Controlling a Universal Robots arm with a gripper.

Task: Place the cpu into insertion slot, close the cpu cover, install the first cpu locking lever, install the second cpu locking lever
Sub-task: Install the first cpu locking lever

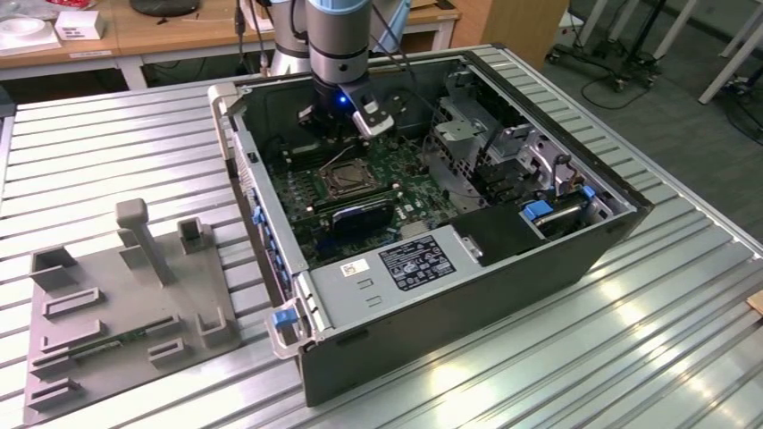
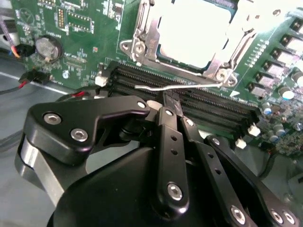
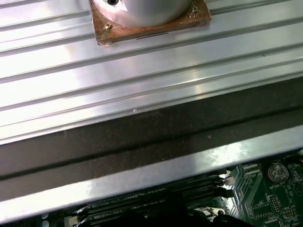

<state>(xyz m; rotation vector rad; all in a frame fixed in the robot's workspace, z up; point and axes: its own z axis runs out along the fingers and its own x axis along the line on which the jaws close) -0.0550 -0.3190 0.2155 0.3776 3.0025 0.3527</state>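
Observation:
In the second wrist view the pale cpu (image 2: 194, 30) lies in the insertion slot (image 2: 215, 71). The silvery cpu cover (image 2: 142, 40) is folded down around it, with the chip showing through its window. A thin wire locking lever (image 2: 189, 86) runs along the slot's edge, beside the black memory slots. My gripper (image 2: 166, 99) is shut, and its tips sit right at that lever's middle. I cannot tell whether they touch it. In the exterior view the gripper (image 1: 338, 143) hangs inside the open computer case just behind the insertion slot (image 1: 343, 179) on the green motherboard (image 1: 394, 165).
Long black memory slots (image 2: 199, 111) and a coin battery (image 2: 47, 47) lie close to the gripper. The case wall (image 3: 142, 137) and a metal drive cage (image 1: 477, 147) hem in the board. A grey fixture plate (image 1: 120, 295) sits on the ribbed table at the exterior view's left.

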